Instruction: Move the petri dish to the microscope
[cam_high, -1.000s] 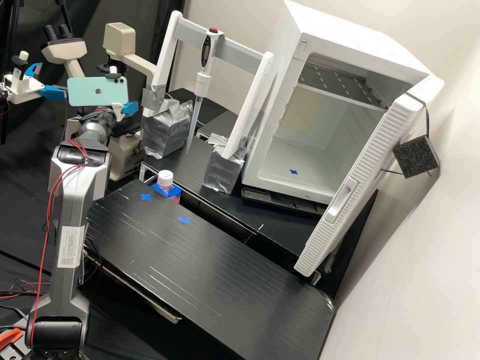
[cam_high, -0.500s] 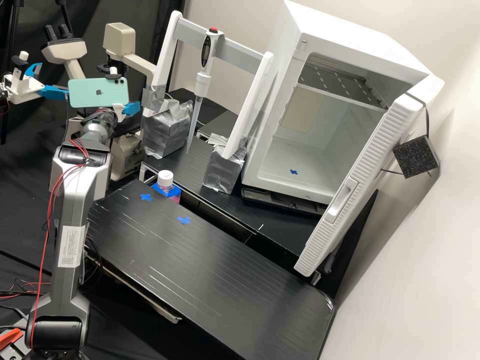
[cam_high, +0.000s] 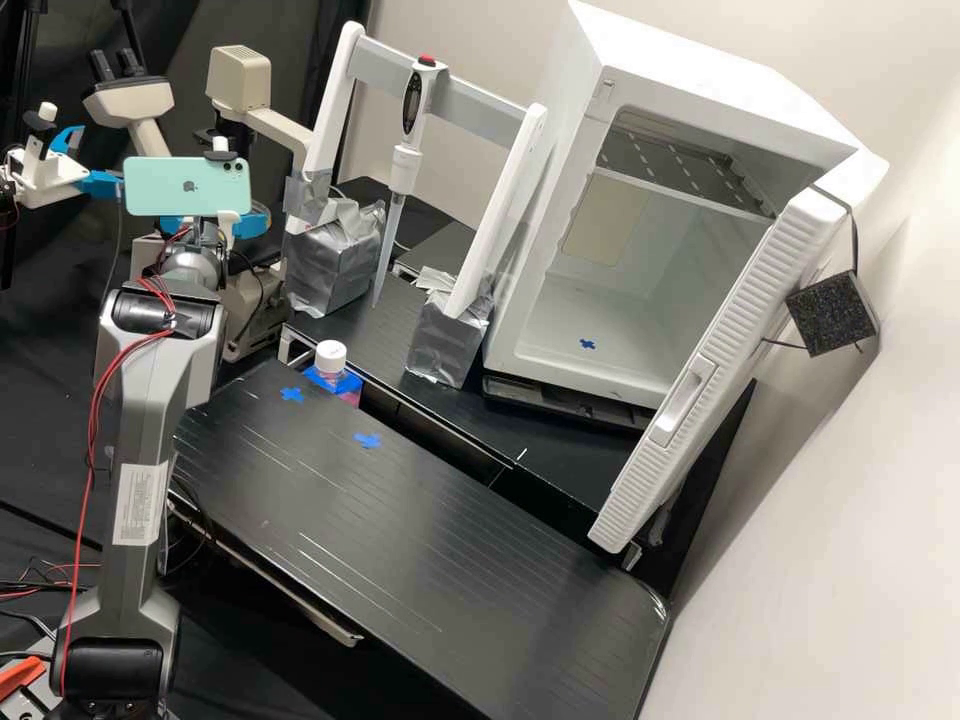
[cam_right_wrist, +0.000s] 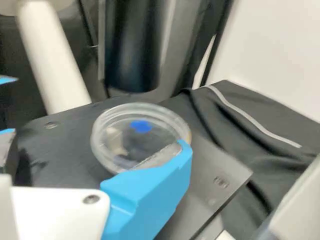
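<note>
Wrist view: gripper (cam_high: 252, 222) agape (dish (cam_right_wrist: 132, 131) alongside)

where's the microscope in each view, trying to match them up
High view: upper left, the microscope stands partly behind the phone.
Wrist view: its dark stage crosses the middle, around the petri dish.
Shared landmark: the dark cylinder, beneath the lamp head in the high view.

1. Phone (cam_high: 150, 192): one dark logo (cam_high: 188, 186) on the back; no wording legible.
2. Arm (cam_high: 147, 420): white label (cam_high: 141, 505) with dark print, too small to read.
3. Desk (cam_high: 400, 540): blue cross (cam_high: 291, 394) near the far left corner; second blue cross (cam_high: 367, 440) inward of the far edge.
4. White cabinet (cam_high: 700, 70): blue cross (cam_high: 587, 344) on the inside floor.
</note>
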